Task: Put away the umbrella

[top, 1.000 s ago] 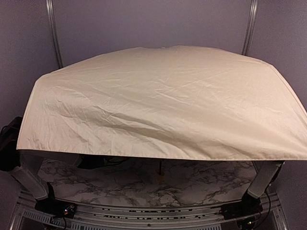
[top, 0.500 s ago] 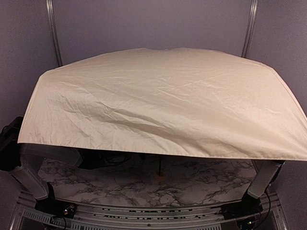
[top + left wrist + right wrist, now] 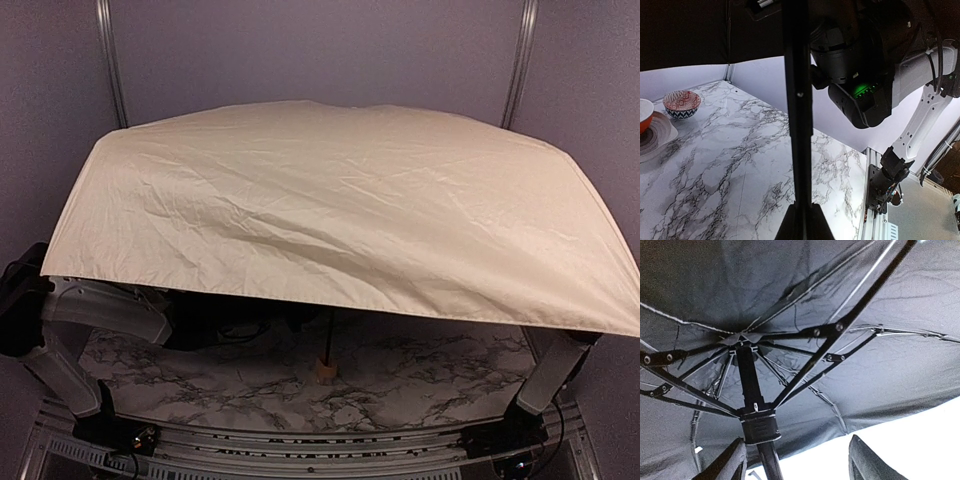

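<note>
The umbrella (image 3: 340, 210) stands open, its cream canopy covering most of the top view and hiding both grippers there. Its thin dark shaft (image 3: 329, 335) runs down to the tan handle (image 3: 325, 370), which rests on the marble table (image 3: 420, 385). In the left wrist view my left gripper (image 3: 802, 207) is shut on the shaft (image 3: 797, 100). Under the canopy, my right gripper (image 3: 797, 460) is open, its fingers (image 3: 867, 462) either side of the shaft just below the black runner (image 3: 759, 427). The ribs (image 3: 830, 330) are spread out.
A red-and-white patterned bowl (image 3: 681, 103) and a grey plate (image 3: 655, 137) holding an orange bowl (image 3: 644, 114) stand at the table's far left. The right arm's wrist (image 3: 860, 90) hangs close beside the shaft. The canopy reaches both side posts.
The canopy's near edge has lifted, more on the left, so the handle, shaft and left arm show more. The right gripper remains open around the shaft.
</note>
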Controlling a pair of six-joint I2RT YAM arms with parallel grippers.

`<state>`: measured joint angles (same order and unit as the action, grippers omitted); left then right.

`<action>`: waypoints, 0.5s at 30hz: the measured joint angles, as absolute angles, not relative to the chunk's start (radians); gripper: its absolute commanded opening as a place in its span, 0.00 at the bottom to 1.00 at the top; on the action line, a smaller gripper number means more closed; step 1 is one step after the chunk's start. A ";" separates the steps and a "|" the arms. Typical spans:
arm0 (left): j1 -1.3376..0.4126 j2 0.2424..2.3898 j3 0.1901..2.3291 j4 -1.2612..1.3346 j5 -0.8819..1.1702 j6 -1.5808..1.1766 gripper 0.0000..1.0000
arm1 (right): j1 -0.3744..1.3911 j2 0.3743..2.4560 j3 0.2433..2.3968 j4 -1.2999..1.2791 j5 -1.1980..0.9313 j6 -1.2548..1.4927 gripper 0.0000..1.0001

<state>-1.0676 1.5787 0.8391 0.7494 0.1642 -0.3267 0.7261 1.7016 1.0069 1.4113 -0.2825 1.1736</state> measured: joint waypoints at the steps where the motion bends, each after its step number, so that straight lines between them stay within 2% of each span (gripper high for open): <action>1: -1.065 1.579 0.839 0.745 0.172 -0.326 0.00 | 0.726 1.695 1.000 1.402 -0.278 1.170 0.66; 15: -1.058 1.582 0.857 0.728 0.236 -0.334 0.00 | 0.748 1.679 1.006 1.383 -0.259 1.106 0.58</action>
<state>-1.0580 1.5818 0.8566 0.7280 0.2363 -0.3344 0.7479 1.6791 1.0058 1.3834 -0.2592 1.1057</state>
